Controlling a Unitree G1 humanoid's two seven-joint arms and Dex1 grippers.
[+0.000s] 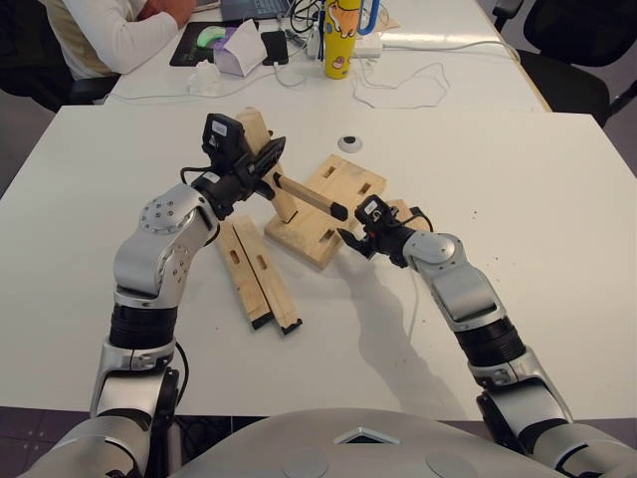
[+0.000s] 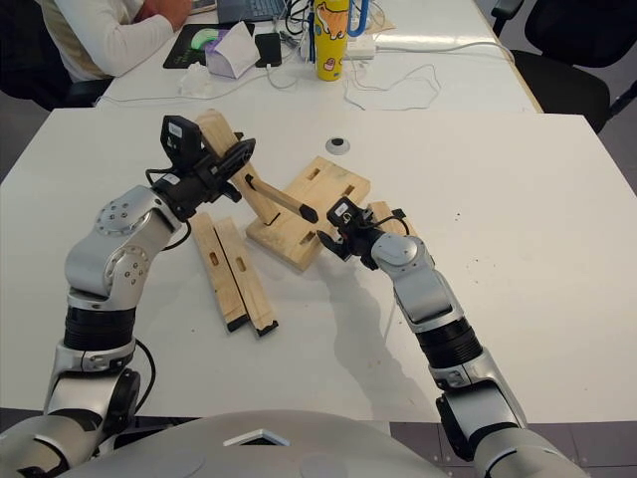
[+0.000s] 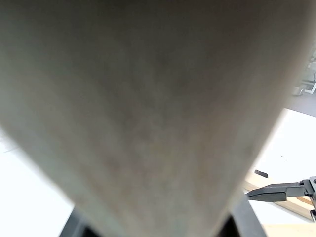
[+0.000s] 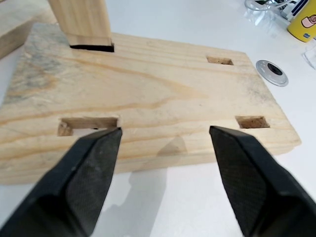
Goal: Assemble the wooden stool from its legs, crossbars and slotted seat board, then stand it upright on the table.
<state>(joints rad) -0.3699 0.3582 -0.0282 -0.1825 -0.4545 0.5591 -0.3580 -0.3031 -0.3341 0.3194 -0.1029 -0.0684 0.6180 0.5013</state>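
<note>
The slotted seat board lies flat mid-table. A pale wooden leg stands tilted in one of its slots, with a darker crossbar sticking out from it. My left gripper is shut on that leg, and the leg's wood sits right in front of the left wrist camera. My right gripper is open at the board's near edge, both fingers just short of it without touching. Two more legs lie side by side to the board's left.
Another wooden piece lies by the board's right side, behind my right gripper. A small metal disc is set in the table beyond the board. On the far table stand a yellow cup, cables and boxes.
</note>
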